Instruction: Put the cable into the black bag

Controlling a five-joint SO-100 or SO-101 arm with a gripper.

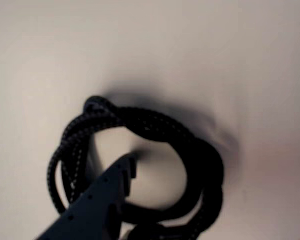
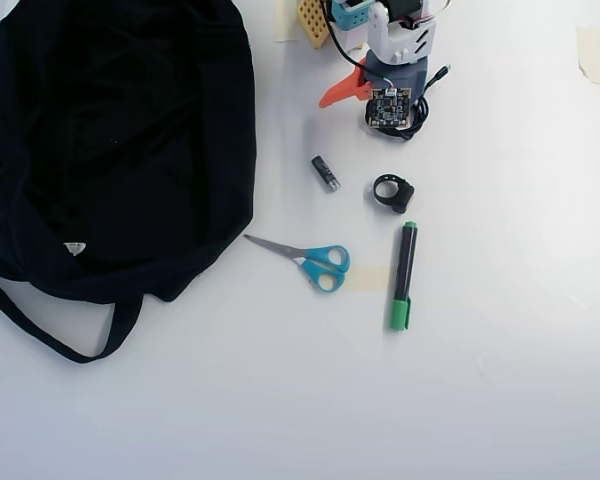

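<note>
The cable [image 1: 155, 127] is a black braided cord in a loose coil on the white table, filling the wrist view. In the overhead view the cable [image 2: 421, 108] lies at the top centre, mostly under my wrist, with its plug end sticking out to the right. My gripper [image 2: 365, 110] is open right over it. One dark serrated finger [image 1: 121, 175] reaches into the middle of the coil, and the orange jaw is spread out to the left. The black bag [image 2: 110, 140] lies floppy at the left, well apart from the cable.
In front of the arm, right of the bag, lie a small black stick [image 2: 325, 172], a black ring-shaped clip [image 2: 392, 192], blue-handled scissors [image 2: 315, 262] and a green marker [image 2: 404, 275]. The bag's strap [image 2: 50, 340] loops toward the front left. A yellow perforated piece [image 2: 312, 20] lies beside the arm base.
</note>
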